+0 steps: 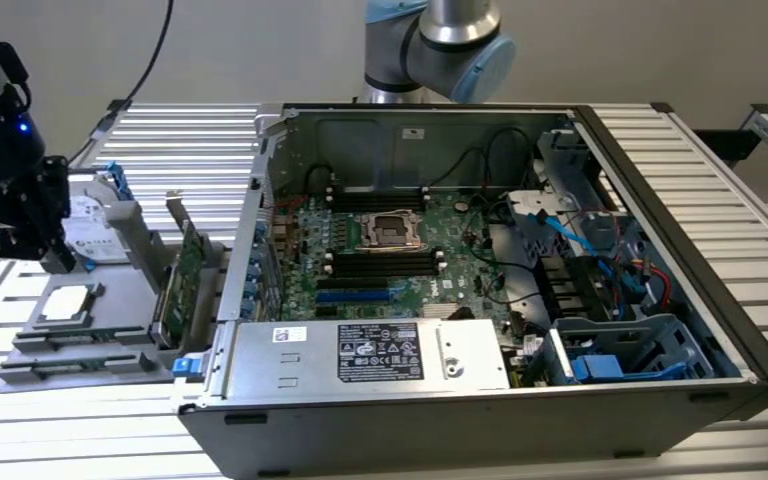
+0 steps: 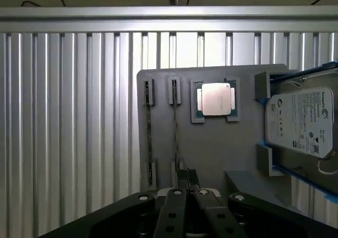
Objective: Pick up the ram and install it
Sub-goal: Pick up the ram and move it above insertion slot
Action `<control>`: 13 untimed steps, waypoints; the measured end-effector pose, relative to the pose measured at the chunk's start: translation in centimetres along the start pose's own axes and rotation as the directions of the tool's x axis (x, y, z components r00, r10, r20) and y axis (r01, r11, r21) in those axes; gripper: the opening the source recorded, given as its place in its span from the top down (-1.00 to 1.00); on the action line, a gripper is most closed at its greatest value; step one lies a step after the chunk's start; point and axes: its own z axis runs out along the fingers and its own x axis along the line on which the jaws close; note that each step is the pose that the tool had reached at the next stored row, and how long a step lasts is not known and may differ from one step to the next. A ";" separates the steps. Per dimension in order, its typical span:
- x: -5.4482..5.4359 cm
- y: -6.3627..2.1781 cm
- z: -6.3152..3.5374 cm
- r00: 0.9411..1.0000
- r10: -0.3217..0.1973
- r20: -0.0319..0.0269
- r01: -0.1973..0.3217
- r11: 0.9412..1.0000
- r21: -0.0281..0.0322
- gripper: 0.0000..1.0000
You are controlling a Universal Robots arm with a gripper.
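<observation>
On the exterior view's left the clenched, empty hand (image 2: 187, 175) hovers above the grey tray (image 2: 222, 153) where the ram (image 2: 175, 127) stands edge-on, so I judge it should open and straddle that thin edge squarely; rightward, in the case (image 1: 357, 430), the motherboard slots (image 1: 381, 262) are too small to judge free or filled.

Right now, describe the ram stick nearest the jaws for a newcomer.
Beside the open computer case lies a grey tray holding two thin sticks edgewise in slots. The ram is the one next to the square silver processor, not the outer stick.
</observation>
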 end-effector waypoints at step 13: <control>1.6 0.22 0.88 1.000 -0.010 0.000 0.010 1.000 -0.010 0.40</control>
